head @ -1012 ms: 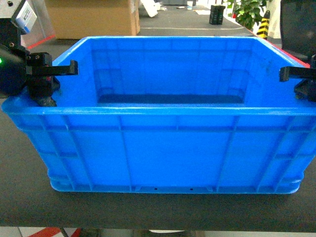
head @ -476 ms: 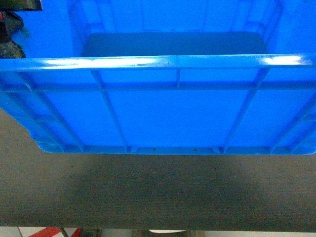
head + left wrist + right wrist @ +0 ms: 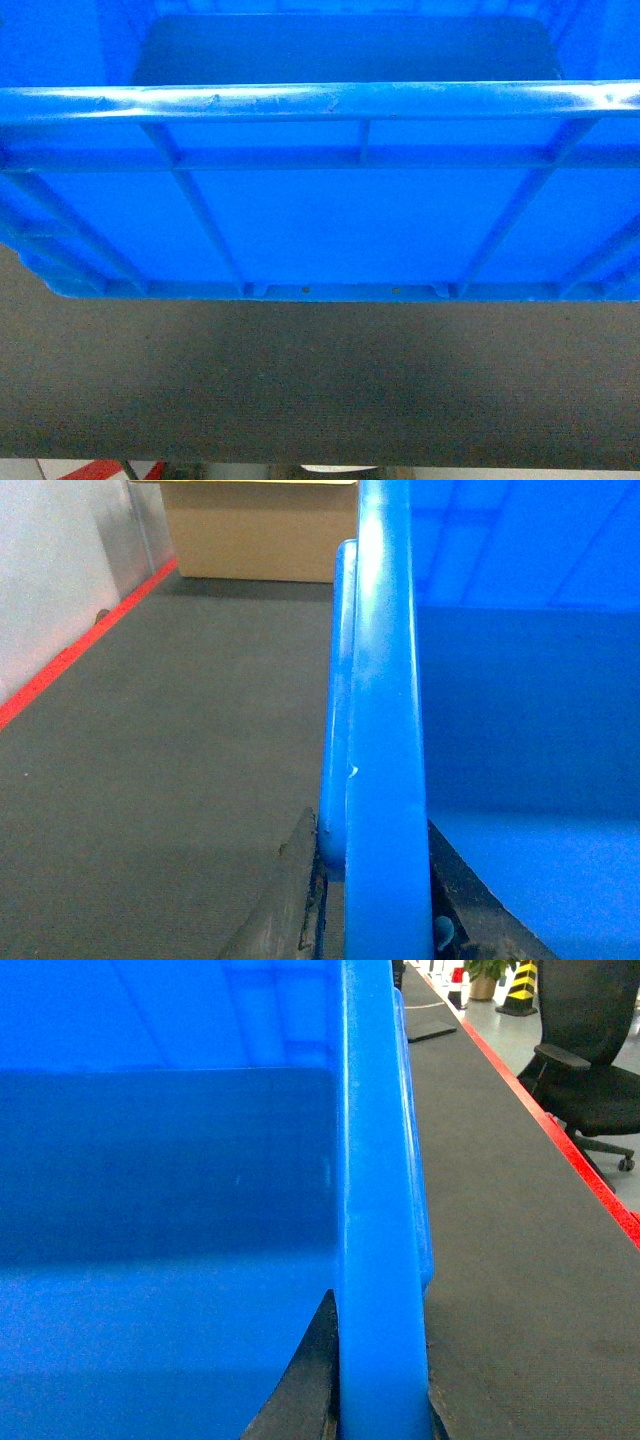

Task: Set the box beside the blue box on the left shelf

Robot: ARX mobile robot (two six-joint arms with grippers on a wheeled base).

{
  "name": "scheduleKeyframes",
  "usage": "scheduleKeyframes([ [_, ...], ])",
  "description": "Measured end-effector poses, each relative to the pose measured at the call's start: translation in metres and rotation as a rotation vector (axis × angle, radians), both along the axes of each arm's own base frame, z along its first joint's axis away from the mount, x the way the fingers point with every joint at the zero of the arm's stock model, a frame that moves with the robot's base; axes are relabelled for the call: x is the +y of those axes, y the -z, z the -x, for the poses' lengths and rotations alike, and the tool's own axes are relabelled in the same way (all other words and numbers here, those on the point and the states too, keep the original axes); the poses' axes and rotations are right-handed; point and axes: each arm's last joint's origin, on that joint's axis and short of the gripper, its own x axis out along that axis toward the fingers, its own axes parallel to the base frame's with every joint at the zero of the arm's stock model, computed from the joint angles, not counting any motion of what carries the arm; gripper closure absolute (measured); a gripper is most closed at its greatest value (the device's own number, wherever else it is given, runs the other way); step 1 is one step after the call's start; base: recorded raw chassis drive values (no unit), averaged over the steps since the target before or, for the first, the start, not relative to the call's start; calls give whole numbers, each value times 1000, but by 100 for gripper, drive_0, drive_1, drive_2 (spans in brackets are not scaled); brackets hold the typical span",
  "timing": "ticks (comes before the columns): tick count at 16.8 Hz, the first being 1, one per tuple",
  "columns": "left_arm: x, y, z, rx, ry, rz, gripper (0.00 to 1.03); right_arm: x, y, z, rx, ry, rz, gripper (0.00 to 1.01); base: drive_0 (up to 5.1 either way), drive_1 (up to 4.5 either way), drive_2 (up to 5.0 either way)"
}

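Observation:
The box point(image 3: 320, 215), a bright-blue ribbed crate, fills the upper part of the head view, and its base hangs above the dark table top. In the left wrist view my left gripper point(image 3: 369, 825) is shut on the box's left rim point(image 3: 385, 710), one finger outside the wall and one inside. The right wrist view shows my right gripper point(image 3: 380, 1360) shut the same way on the right rim point(image 3: 375, 1210). Neither gripper appears in the head view. The left shelf and the other blue box are out of view.
A dark grey mat point(image 3: 320, 390) covers the table under the box. A cardboard box point(image 3: 260, 530) stands at the far end on the left, beside the table's red edge. A black office chair point(image 3: 590, 1060) stands beyond the table's red edge point(image 3: 590, 1175).
The box has risen and come closer to the head camera, now filling the top of that view. Both grippers have passed out of the head view.

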Motion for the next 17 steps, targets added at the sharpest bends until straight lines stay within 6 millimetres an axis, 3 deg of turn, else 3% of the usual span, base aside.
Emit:
scheduleKeyframes([
  [8, 0, 0, 0, 0, -1, -3, 87, 1, 1, 0, 2, -1, 4, 93, 0, 0, 0],
  [17, 0, 0, 0, 0, 1, -3, 87, 1, 1, 0, 2, 0, 8, 93, -175, -175, -175],
])
